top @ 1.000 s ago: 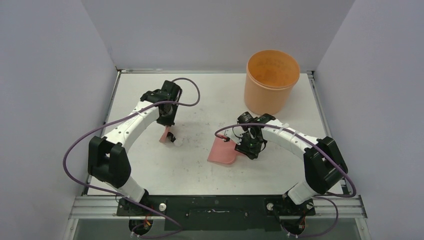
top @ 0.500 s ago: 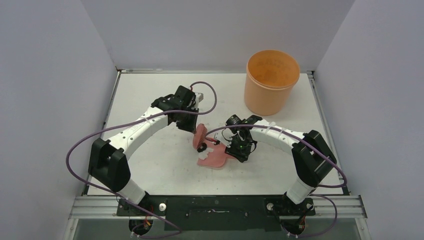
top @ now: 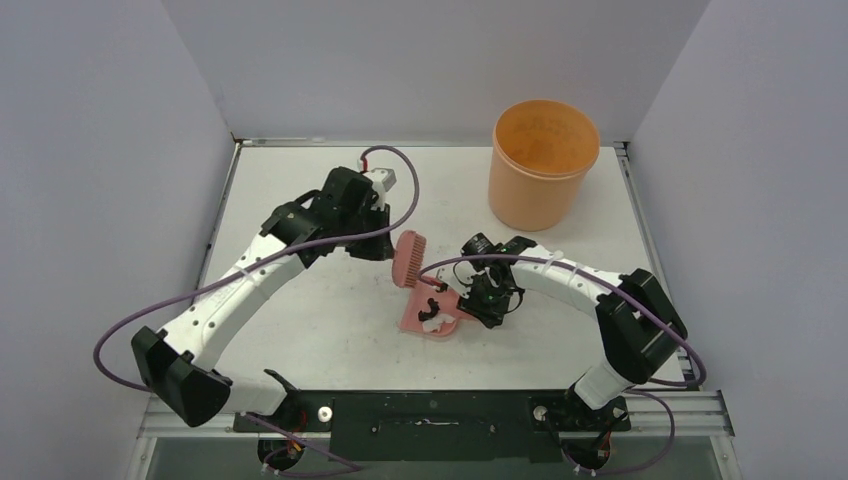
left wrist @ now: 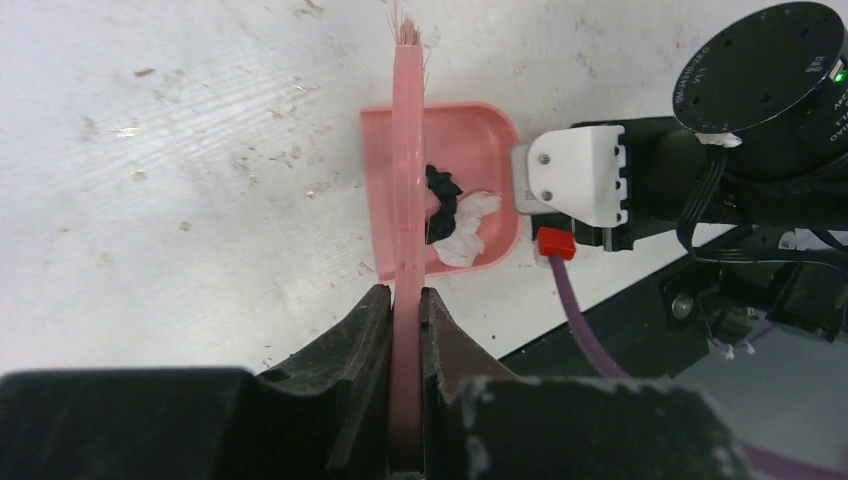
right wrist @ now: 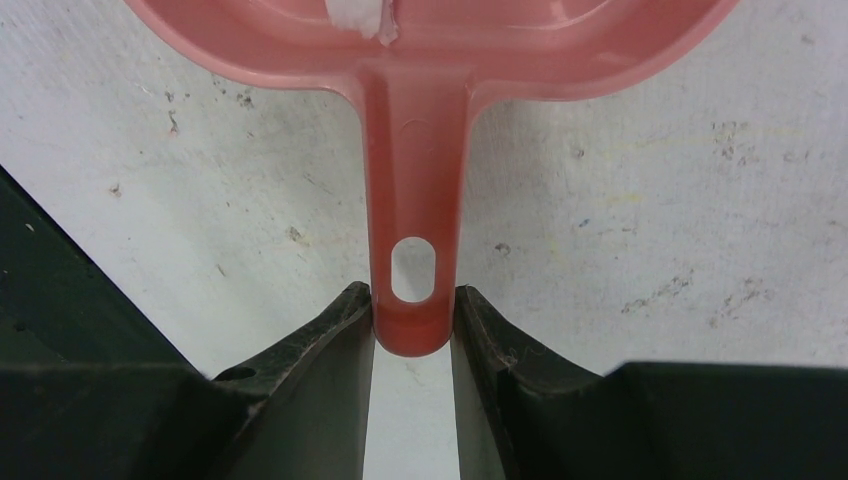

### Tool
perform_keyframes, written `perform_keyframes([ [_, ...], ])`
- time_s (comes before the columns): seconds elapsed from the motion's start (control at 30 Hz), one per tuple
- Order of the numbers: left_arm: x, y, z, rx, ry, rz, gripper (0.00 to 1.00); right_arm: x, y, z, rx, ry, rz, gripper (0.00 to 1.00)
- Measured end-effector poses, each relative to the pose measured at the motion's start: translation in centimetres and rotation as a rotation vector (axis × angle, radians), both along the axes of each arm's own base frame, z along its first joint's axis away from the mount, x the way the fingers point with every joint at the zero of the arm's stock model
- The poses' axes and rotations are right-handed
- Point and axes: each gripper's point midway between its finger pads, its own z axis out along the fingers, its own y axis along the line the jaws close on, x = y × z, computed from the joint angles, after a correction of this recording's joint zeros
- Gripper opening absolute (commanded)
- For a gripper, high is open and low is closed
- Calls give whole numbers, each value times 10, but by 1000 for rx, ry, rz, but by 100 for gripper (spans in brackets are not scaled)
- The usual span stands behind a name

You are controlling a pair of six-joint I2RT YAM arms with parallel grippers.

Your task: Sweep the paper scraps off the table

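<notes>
Clamped on the brush [left wrist: 407,150], the left fingers [left wrist: 362,340] have swept the paper scraps [left wrist: 455,215] into the dustpan [left wrist: 485,135] the right fingers [right wrist: 325,350] grip; emptying likely follows.

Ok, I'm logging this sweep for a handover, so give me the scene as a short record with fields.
left gripper: shut on the pink brush
right gripper: shut on the dustpan handle
paper scraps: black and white bits, in the dustpan
table: white, scuffed
orange bucket: upright, far right of the table
</notes>
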Motion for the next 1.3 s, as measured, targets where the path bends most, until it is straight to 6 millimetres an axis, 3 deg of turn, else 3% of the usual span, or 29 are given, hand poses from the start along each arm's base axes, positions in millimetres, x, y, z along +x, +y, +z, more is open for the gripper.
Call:
perform_keyframes([
  [0.13, 2, 23, 28, 6, -126, 76, 1, -1, -7, 4, 15, -19, -19, 5],
  [0.23, -1, 39, 29, 19, -190, 117, 1, -1, -11, 7, 25, -31, -31, 5],
  [0.33, -6, 55, 4, 63, -206, 141, 1, 1, -11, 11, 41, -51, -38, 5],
  [0.5, -18, 77, -61, 154, -151, 162, 1, 4, -12, 17, 76, -75, -54, 5],
  [0.63, -28, 84, -89, 152, -151, 160, 1, 8, -17, 23, 119, -88, -91, 5],
  [0.77, -27, 84, -85, 94, -228, 162, 1, 12, -21, 33, 153, -121, -117, 5],
  [0.97, -20, 88, -64, 34, -326, 197, 1, 16, -22, 48, 193, -172, -119, 5],
  [1.3, -17, 96, -63, 55, -346, 230, 1, 29, -31, 77, 221, -225, -136, 5],
])
